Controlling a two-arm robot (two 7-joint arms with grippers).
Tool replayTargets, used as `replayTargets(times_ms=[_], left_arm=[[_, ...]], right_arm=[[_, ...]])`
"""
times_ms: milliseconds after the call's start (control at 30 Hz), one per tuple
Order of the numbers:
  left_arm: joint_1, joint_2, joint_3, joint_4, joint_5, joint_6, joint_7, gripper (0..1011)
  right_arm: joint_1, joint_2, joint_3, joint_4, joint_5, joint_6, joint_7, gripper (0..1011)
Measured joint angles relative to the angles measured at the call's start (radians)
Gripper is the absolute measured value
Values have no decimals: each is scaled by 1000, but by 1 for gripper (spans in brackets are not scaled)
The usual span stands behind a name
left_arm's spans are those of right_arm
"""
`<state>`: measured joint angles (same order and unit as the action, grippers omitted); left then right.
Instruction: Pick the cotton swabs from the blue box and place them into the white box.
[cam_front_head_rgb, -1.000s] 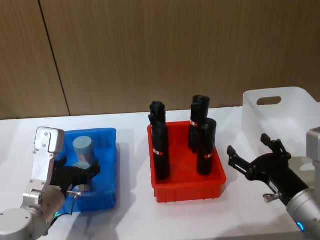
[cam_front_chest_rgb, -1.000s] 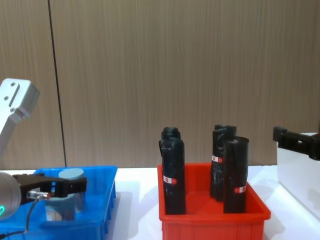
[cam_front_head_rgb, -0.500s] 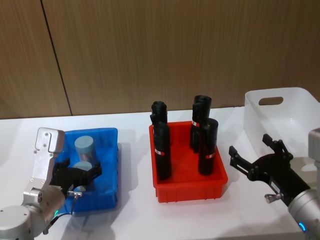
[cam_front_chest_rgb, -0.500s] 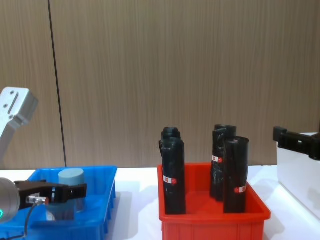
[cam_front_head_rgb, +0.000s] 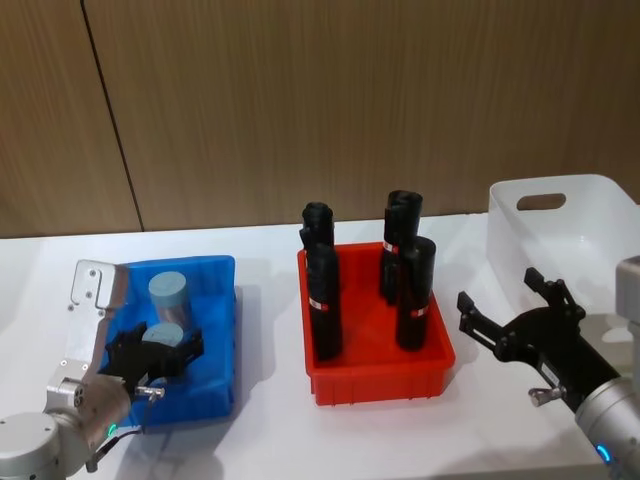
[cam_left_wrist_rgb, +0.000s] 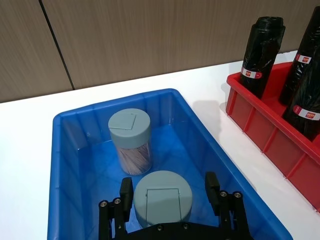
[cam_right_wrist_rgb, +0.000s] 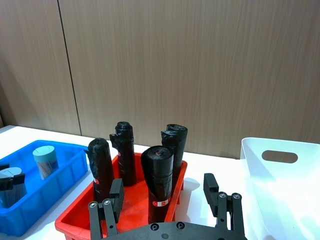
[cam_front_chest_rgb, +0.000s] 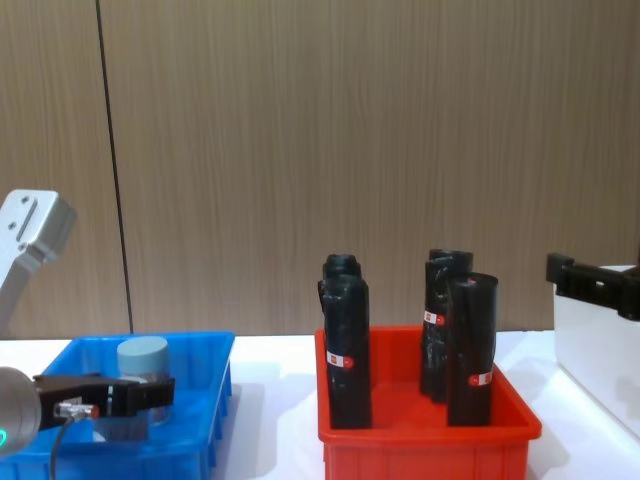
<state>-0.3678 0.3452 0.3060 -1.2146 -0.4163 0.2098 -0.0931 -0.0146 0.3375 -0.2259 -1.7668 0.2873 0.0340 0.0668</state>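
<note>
The left gripper (cam_left_wrist_rgb: 169, 190) is down inside the blue box (cam_left_wrist_rgb: 200, 125), a shallow bright blue plastic bin with a flared rim. Its black fingers (cam_left_wrist_rgb: 126, 194) stand on either side of the nearer of two cotton swabs (cam_left_wrist_rgb: 161, 202), small clear cylinders with pale grey-blue round lids. A sliver of gap seems to show on one side, so the gripper looks released rather than clamped. The other cylinder (cam_left_wrist_rgb: 130, 145) stands upright just behind. The right gripper (cam_front_head_rgb: 497, 292) hovers spread wide over the white table (cam_front_head_rgb: 270, 430), between the red plastic bin (cam_front_head_rgb: 380, 378) of tall black rolls (cam_front_head_rgb: 412, 290) and the tall, plain white box (cam_front_head_rgb: 600, 235).
</note>
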Motion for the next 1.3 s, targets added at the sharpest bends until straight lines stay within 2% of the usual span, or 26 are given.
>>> replayTargets(times_ms=[233, 267, 367, 633, 833, 1100, 1300], left_arm=[[-4, -3, -2, 12, -1, 8, -5, 764], [-4, -3, -2, 12, -1, 9, -4, 706], [-4, -3, -3, 12, -1, 13, -2, 670], [3, 2, -5, -16, 26, 22, 12, 670], [10, 12, -7, -73, 63, 22, 12, 670], [10, 22, -9, -172, 107, 19, -26, 670], [0, 22, -10, -231, 112, 14, -71, 670]], right_arm=[[0, 0, 0, 0, 0, 0, 0, 1002], [0, 0, 0, 0, 0, 0, 0, 1002], [0, 0, 0, 0, 0, 0, 0, 1002], [0, 0, 0, 0, 0, 0, 0, 1002], [0, 0, 0, 0, 0, 0, 0, 1002], [0, 0, 0, 0, 0, 0, 0, 1002], [0, 0, 0, 0, 0, 0, 0, 1002]])
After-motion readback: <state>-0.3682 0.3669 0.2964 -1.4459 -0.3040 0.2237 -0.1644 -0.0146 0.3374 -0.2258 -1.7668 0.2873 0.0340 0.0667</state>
